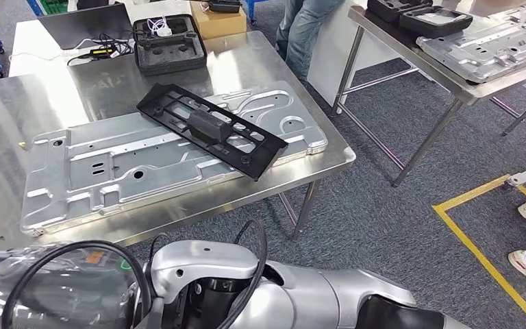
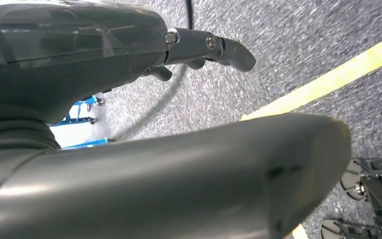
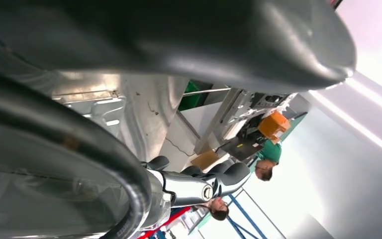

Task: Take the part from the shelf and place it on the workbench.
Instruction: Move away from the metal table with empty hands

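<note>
Part (image 1: 212, 129): one black frame, lying diagonally atop one silver panel (image 1: 109, 171) on worktop (image 1: 14, 103). One foam case (image 1: 169, 42) at 12 o'clock of part. Left hand (image 2: 199, 50) fingers extended, holding nothing. Right hand (image 3: 199, 181) empty, fingers loosely apart.

Glossy silver rounded arm shells (image 1: 294, 295), looping black cables (image 1: 253, 267), clear plastic wrap, dark grey fingers (image 2: 229, 50) with silver screws

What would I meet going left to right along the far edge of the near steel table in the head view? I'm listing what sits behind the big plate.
Dark laptop-like slab → yellow-and-black cable connector → black foam-lined case holding a white cable → cardboard box.
</note>
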`<action>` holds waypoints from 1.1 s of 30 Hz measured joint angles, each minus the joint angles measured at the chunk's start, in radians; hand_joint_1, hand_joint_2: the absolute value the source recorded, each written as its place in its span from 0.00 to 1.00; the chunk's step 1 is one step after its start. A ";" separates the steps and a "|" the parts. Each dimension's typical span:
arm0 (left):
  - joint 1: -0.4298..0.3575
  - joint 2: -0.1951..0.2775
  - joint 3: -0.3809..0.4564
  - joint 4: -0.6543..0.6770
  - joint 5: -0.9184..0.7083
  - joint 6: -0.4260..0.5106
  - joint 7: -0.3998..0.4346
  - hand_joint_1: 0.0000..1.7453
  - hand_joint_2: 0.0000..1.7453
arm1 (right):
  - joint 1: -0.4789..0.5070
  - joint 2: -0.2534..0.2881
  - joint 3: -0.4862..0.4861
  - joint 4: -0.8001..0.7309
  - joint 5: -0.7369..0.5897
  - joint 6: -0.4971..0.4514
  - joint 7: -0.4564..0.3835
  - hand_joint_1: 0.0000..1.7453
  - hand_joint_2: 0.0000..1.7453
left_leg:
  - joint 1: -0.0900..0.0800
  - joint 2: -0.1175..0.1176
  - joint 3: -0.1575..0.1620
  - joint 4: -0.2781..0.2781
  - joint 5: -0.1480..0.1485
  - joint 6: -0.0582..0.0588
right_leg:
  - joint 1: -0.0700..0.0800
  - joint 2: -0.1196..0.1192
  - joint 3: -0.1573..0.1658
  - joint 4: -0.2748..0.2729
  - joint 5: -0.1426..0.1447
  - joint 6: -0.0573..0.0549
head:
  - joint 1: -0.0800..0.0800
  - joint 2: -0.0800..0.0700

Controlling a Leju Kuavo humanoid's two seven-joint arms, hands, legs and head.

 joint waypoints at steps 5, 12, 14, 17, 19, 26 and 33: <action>0.001 0.006 0.000 0.000 -0.002 -0.001 0.001 0.00 0.00 | 0.001 0.000 0.000 0.000 0.000 0.000 0.000 0.00 0.00 | 0.018 -0.001 -0.040 0.244 -0.158 -0.021 | -0.014 -0.002 -0.058 -0.004 0.051 0.006 | -0.003 0.000; -0.001 0.009 0.000 0.000 -0.005 -0.004 0.001 0.00 0.00 | 0.001 -0.001 0.000 -0.003 0.000 0.001 0.001 0.00 0.00 | 0.036 -0.011 0.155 -0.016 -0.114 -0.052 | -0.027 -0.002 -0.138 0.049 0.085 0.051 | 0.004 0.000; 0.000 0.009 0.001 0.000 -0.007 -0.007 0.001 0.00 0.00 | 0.001 -0.003 0.000 -0.004 0.000 0.001 0.001 0.00 0.00 | 0.036 -0.011 0.144 -0.010 -0.108 -0.036 | -0.030 -0.002 -0.144 0.055 0.083 0.059 | 0.007 0.000; 0.000 0.009 0.001 0.000 -0.008 -0.009 0.002 0.00 0.00 | 0.000 -0.005 0.000 -0.005 0.000 0.001 0.001 0.00 0.00 | 0.033 -0.007 0.125 -0.010 -0.091 -0.006 | -0.034 -0.002 -0.193 0.174 -0.007 0.065 | 0.011 0.001; 0.000 0.009 0.001 0.000 -0.008 -0.009 0.002 0.00 0.00 | 0.001 -0.006 0.000 -0.006 0.000 0.001 0.001 0.00 0.00 | 0.025 -0.005 0.109 -0.009 -0.079 0.006 | -0.033 -0.002 -0.239 0.308 -0.074 0.063 | 0.016 0.001; 0.000 0.005 0.001 0.000 -0.009 -0.009 0.002 0.00 0.00 | -0.001 -0.007 0.000 -0.009 -0.001 0.001 0.002 0.00 0.00 | 0.000 -0.004 0.077 -0.010 -0.048 0.007 | 0.003 -0.001 -0.055 0.065 0.001 -0.001 | 0.020 0.002; 0.000 0.007 0.000 0.000 -0.013 -0.010 0.001 0.00 0.00 | 0.002 -0.007 0.000 -0.011 -0.001 0.001 0.002 0.00 0.00 | 0.006 -0.001 0.016 0.142 -0.154 -0.020 | -0.006 -0.005 -0.064 0.024 0.037 -0.004 | 0.015 0.002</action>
